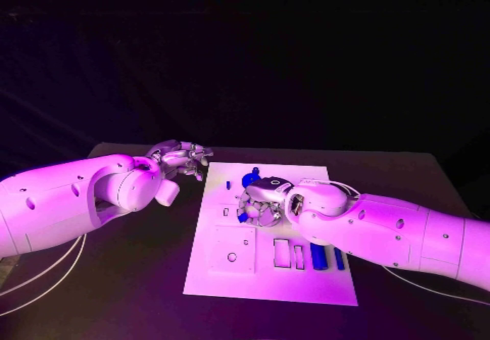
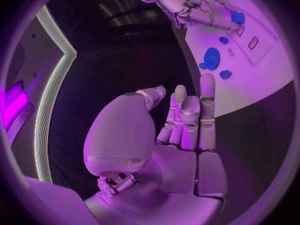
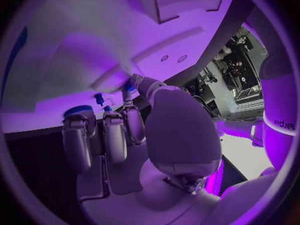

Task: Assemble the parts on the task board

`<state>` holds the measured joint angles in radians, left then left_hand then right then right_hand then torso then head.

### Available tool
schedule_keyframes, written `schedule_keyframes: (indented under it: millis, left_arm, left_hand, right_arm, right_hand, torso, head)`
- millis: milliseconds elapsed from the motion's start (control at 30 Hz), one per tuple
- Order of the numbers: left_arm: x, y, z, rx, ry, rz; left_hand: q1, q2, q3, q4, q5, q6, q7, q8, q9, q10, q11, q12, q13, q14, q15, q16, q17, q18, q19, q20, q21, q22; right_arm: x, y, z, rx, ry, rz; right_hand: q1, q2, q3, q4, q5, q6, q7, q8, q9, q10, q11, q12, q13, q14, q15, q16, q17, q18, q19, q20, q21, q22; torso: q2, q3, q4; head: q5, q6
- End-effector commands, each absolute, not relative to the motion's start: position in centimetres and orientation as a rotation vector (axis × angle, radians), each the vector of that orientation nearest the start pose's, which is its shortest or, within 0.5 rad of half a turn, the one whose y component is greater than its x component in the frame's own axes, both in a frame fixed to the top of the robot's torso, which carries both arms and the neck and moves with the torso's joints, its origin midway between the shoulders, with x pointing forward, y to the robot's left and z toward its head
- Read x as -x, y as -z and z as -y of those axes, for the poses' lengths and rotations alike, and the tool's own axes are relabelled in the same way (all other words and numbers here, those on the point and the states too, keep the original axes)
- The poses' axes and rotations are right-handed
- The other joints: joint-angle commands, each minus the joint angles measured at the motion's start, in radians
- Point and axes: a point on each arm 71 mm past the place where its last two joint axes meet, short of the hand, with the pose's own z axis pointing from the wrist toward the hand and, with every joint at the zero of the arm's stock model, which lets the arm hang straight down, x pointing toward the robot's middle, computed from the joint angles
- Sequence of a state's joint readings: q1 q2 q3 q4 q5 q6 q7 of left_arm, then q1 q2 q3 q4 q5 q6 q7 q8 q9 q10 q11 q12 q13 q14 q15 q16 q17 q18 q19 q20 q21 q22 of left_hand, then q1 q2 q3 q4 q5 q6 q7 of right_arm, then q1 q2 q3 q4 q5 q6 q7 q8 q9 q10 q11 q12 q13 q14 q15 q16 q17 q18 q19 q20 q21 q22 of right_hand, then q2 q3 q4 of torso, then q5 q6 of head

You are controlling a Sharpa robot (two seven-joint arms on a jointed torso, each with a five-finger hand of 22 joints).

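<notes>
Nearest the camera, the near edge of the white task board [image 1: 268,290] lies on the black counter [image 1: 122,297], with rectangular slots and two long blue parts [image 1: 327,258] lying side by side toward its near right. Over the middle of the board hangs the right hand [image 1: 263,202], palm down, its fingers curled toward the plate; in the left wrist view a small blue part [image 2: 237,17] sits at those fingertips, so the hand appears to be pinching it, though how firmly cannot be told. On the far part of the board a round blue part [image 1: 251,178] rests with smaller blue pieces just beside it. The left hand [image 1: 179,159] hovers off the board's far left corner, above the counter, holding nothing; its own wrist view shows its fingers [image 2: 190,115] partly curled, only the index nearly straight, the thumb apart, so it reads as released. Judging from this, the right hand is carrying or seating a piece near the board's centre. The likely trouble is a slip: a small piece held only at the fingertips could twist or drop if pressed into its seat at an angle, and might roll among the loose parts. The curled fingers could also brush the neighbouring pieces, and with the board apparently unsteadied, a hard push might shift it.
</notes>
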<state>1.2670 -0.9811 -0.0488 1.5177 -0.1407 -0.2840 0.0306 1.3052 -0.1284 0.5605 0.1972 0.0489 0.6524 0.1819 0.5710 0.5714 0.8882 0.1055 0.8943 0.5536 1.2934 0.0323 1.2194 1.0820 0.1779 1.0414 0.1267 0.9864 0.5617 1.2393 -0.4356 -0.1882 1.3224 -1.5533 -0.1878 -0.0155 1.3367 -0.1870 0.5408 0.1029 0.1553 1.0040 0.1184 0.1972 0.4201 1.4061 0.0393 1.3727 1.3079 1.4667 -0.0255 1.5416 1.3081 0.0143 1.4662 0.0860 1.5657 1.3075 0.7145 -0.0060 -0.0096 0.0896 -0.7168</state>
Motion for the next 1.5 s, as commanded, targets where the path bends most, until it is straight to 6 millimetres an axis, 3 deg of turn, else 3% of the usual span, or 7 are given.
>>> schedule_keyframes:
  millis: [33, 500, 900, 1167, 1333, 1400, 1500]
  left_arm:
    - [-49.4, 16.9, -27.7, 1.153, 1.21, -1.672]
    - [-49.3, 16.9, -27.6, 1.144, 1.211, -1.683]
    - [-48.7, 17.0, -26.9, 1.005, 1.182, -1.767]
    - [-48.0, 17.2, -26.0, 0.794, 1.077, -1.867]
    - [-47.6, 17.3, -25.1, 0.637, 1.03, -1.909]
    - [-47.3, 17.3, -24.6, 0.573, 1.055, -1.919]
    - [-47.0, 17.3, -23.9, 0.49, 1.107, -1.922]
  left_hand:
    - [0.005, 0.005, 0.006, 0.0, 0.001, -0.005, 0.007, 0.004, -0.002, -0.007, -0.001, -0.002, -0.002, 0.0, 0.0, -0.007, -0.002, 0.007, 0.005, 0.0, -0.006, -0.002]
    - [0.01, 0.006, 0.009, -0.006, 0.001, -0.006, 0.007, 0.006, -0.003, -0.009, -0.001, -0.002, -0.005, 0.0, -0.001, -0.008, -0.004, 0.007, 0.007, 0.0, -0.009, -0.004]
    - [0.014, -0.003, 0.01, -0.018, 0.001, -0.006, 0.007, 0.009, -0.005, -0.011, -0.002, 0.0, -0.011, 0.01, -0.001, 0.002, 0.006, 0.004, 0.021, -0.001, -0.003, 0.009]
    - [0.039, -0.043, 0.069, -0.068, 0.002, 0.067, -0.021, 0.046, -0.016, 0.021, -0.026, 0.007, -0.039, 0.068, -0.022, 0.065, 0.074, -0.014, 0.1, -0.019, 0.069, 0.118]
    - [0.025, -0.071, 0.129, -0.097, 0.001, 0.137, -0.056, 0.09, -0.013, 0.079, -0.057, 0.042, -0.04, 0.15, -0.049, 0.162, 0.195, -0.045, 0.203, -0.044, 0.193, 0.301]
    - [0.034, -0.063, 0.156, -0.111, 0.002, 0.146, -0.059, 0.085, -0.017, 0.081, -0.061, 0.036, -0.044, 0.161, -0.054, 0.176, 0.214, -0.05, 0.216, -0.05, 0.212, 0.329]
    - [0.031, -0.055, 0.196, -0.124, 0.001, 0.135, -0.045, 0.033, -0.048, 0.085, -0.052, 0.021, -0.053, 0.165, -0.048, 0.182, 0.221, -0.053, 0.218, -0.049, 0.225, 0.343]
  right_arm:
    - [-47.6, 22.6, 4.0, 0.562, -0.787, -1.742]
    - [-47.4, 22.4, 4.1, 0.499, -0.786, -1.727]
    - [-46.7, 21.4, 5.6, 0.387, -0.836, -1.699]
    - [-46.0, 19.6, 7.1, 0.323, -0.872, -1.65]
    - [-46.0, 19.1, 7.8, 0.308, -0.868, -1.644]
    - [-46.1, 19.1, 8.0, 0.301, -0.864, -1.647]
    - [-46.2, 19.1, 8.2, 0.296, -0.859, -1.651]
  right_hand:
    - [-0.011, 0.015, 0.011, -0.001, 0.017, 0.011, -0.002, 0.012, 0.008, 0.007, -0.003, 0.004, 0.089, 0.092, -0.006, 0.003, 0.213, -0.014, 0.104, -0.01, 0.004, 0.262]
    - [-0.038, 0.018, 0.025, -0.016, 0.084, 0.013, -0.007, 0.04, 0.025, 0.009, -0.008, 0.001, 0.087, 0.092, -0.012, 0.002, 0.212, -0.014, 0.105, -0.016, 0.005, 0.263]
    - [-0.061, 0.025, 0.044, -0.022, 0.136, -0.017, 0.005, 0.042, 0.03, 0.0, 0.001, -0.012, 0.077, 0.092, -0.005, 0.001, 0.211, -0.014, 0.105, -0.012, 0.005, 0.263]
    - [-0.069, 0.024, 0.053, -0.027, 0.171, -0.022, 0.008, 0.045, 0.033, 0.0, 0.003, -0.015, 0.076, 0.092, -0.003, 0.002, 0.213, -0.014, 0.105, -0.009, 0.005, 0.263]
    - [-0.071, 0.023, 0.053, -0.027, 0.174, -0.022, 0.008, 0.046, 0.034, 0.001, 0.004, -0.013, 0.077, 0.092, -0.002, 0.002, 0.212, -0.014, 0.105, -0.009, 0.005, 0.263]
    - [-0.072, 0.023, 0.053, -0.026, 0.173, -0.022, 0.008, 0.047, 0.034, 0.002, 0.004, -0.013, 0.078, 0.092, -0.002, 0.002, 0.213, -0.014, 0.105, -0.009, 0.005, 0.263]
    - [-0.073, 0.022, 0.052, -0.027, 0.173, -0.021, 0.008, 0.047, 0.034, 0.002, 0.004, -0.012, 0.078, 0.092, -0.002, 0.002, 0.213, -0.014, 0.105, -0.009, 0.005, 0.263]
  torso:
    - [0.0, -0.0001, -0.0005]
    - [0.0, 0.001, -0.0009]
    - [-0.002, 0.0009, -0.0015]
    - [-0.003, 0.0009, -0.0024]
    - [-0.002, 0.0011, -0.0025]
    - [-0.001, 0.0013, -0.0034]
    - [0.0, 0.0013, -0.0028]
  head:
    - [0.0, -0.001]
    - [0.001, 0.0]
    - [0.005, 0.0]
    - [0.005, 0.005]
    - [0.006, 0.01]
    - [0.007, 0.014]
    - [0.005, 0.016]
